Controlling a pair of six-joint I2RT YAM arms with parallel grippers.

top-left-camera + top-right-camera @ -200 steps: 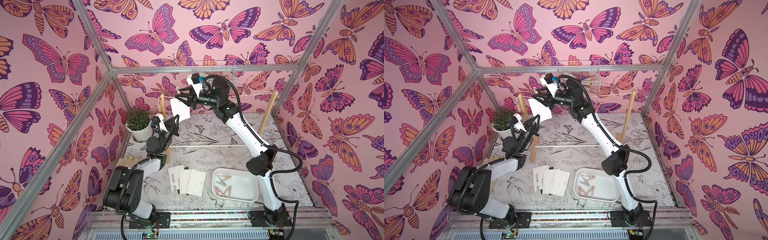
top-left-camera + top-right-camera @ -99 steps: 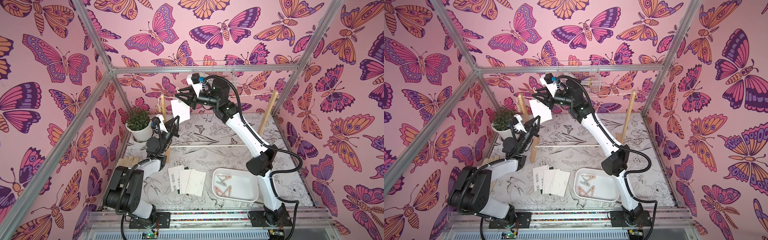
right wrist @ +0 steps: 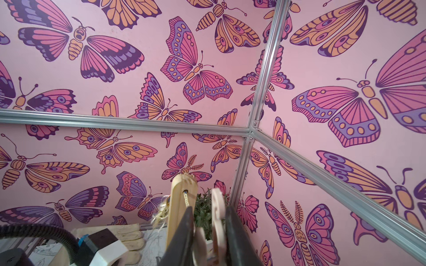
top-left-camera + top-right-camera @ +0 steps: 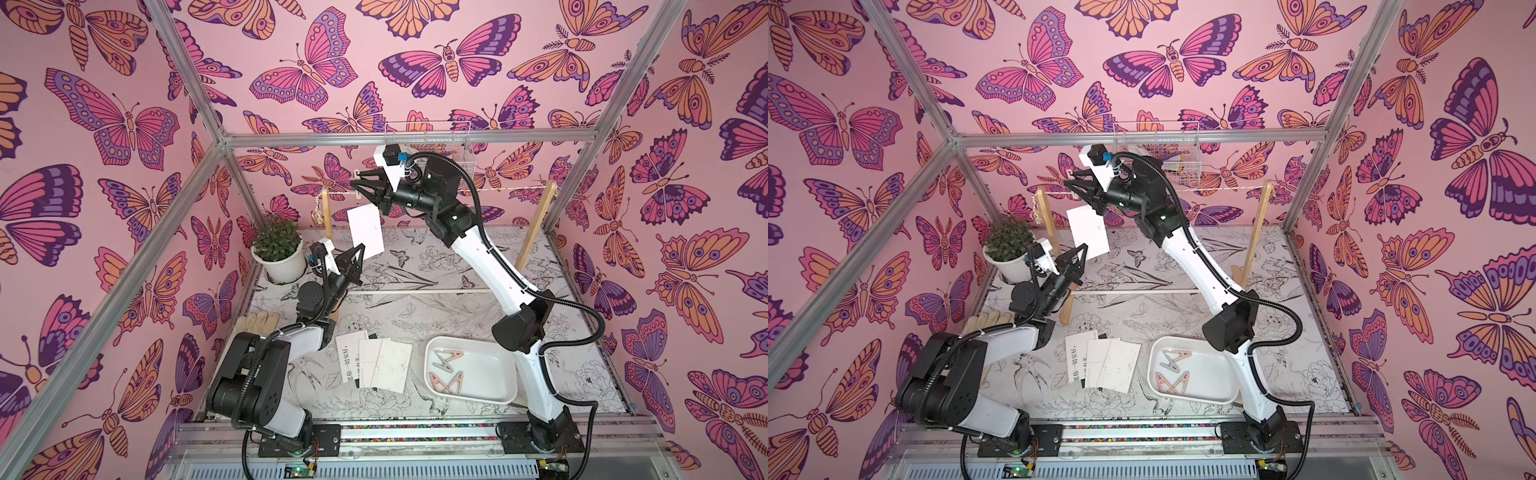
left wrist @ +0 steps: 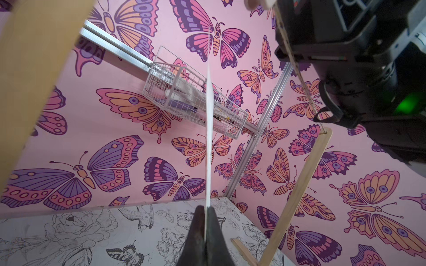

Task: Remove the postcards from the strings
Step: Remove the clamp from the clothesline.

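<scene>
Pink butterfly wallpaper wraps the cell on every side, and the counter (image 4: 436,316) carries a black-and-white flower print. At the back stands the wooden rack (image 4: 535,226), with the string (image 4: 498,191) stretched between its two posts. One white postcard (image 4: 365,230) is off the string, just below it near the left post, a little tilted in both top views.

My left jaws are closed flat on its lower edge. In the left wrist view the card runs edge-on (image 5: 208,138) up out of the pinched tips. My right jaws sit up at the string, over the card's top edge. In the right wrist view a pink clothespin (image 3: 216,207) stands between them. They look pressed against both its sides, though the close angle leaves me not quite sure.

Nearer the arm bases, the other postcards lie in an overlapping pile on the counter. I see a card with black Chinese writing (image 4: 347,353), plain white cards (image 4: 390,365) across it, and a dark green card (image 4: 373,335) showing only as slivers beneath. Just beside the pile, to the right, a white tray (image 4: 486,370) holds pink and grey clothespins (image 4: 446,370). A potted plant (image 4: 276,245) stands in the back left corner. A beige glove (image 4: 255,322) lies along the left edge, and a wire basket (image 4: 432,139) hangs on the back rail.
</scene>
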